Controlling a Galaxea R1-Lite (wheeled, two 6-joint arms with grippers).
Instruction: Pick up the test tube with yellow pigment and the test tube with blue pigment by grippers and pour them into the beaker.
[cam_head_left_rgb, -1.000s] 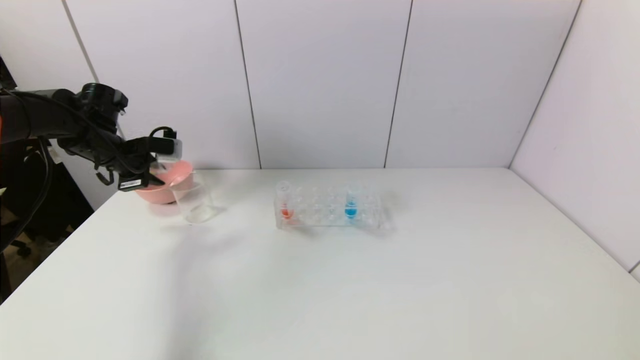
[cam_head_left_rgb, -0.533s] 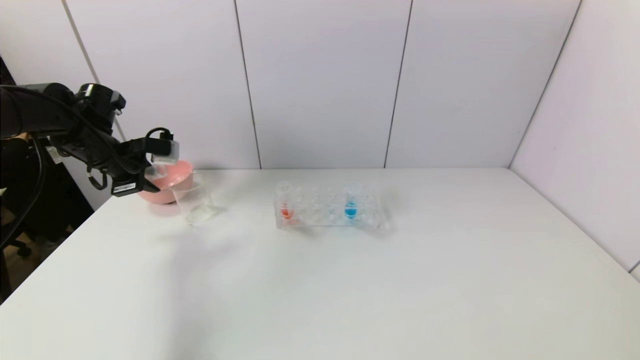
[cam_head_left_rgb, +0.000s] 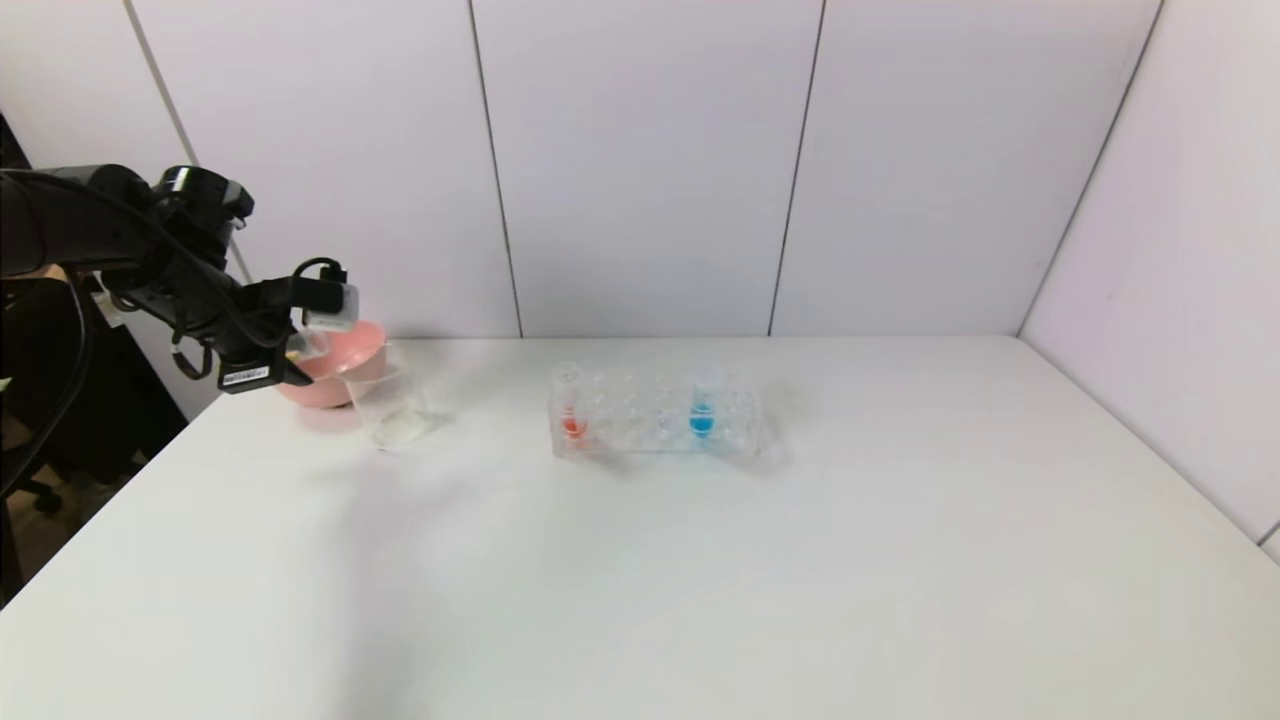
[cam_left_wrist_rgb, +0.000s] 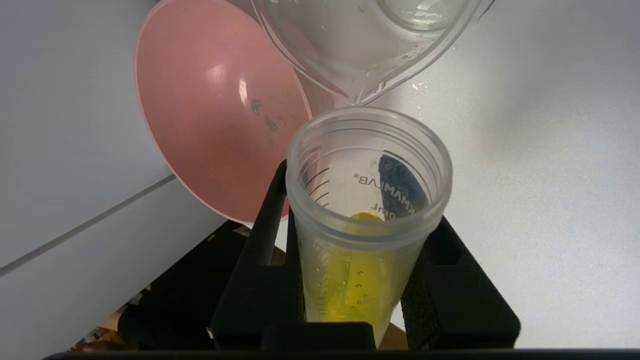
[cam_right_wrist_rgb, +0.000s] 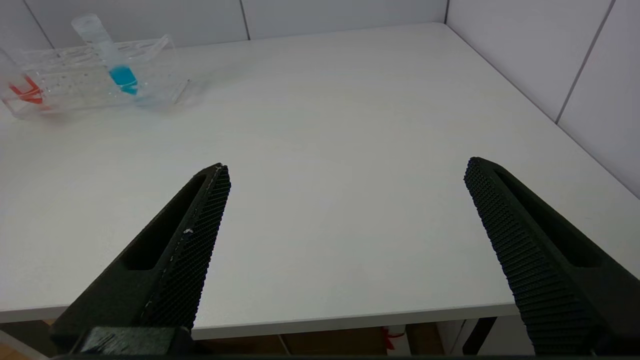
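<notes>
My left gripper is shut on the test tube with yellow pigment and holds it tilted at the table's far left. The tube's open mouth is next to the pouring lip of the clear beaker. The yellow liquid lies along the tube's lower wall. The beaker stands in front of the pink bowl. The test tube with blue pigment stands in the clear rack at mid-table and also shows in the right wrist view. My right gripper is open and empty over the table's front edge, out of the head view.
A pink bowl sits behind the beaker by the wall and fills part of the left wrist view. A tube with red-orange liquid stands at the rack's left end. Drops of water lie on the table by the beaker.
My left gripper has shifted a little at the same height with the yellow tube. The rack, the beaker and the bowl have not moved.
</notes>
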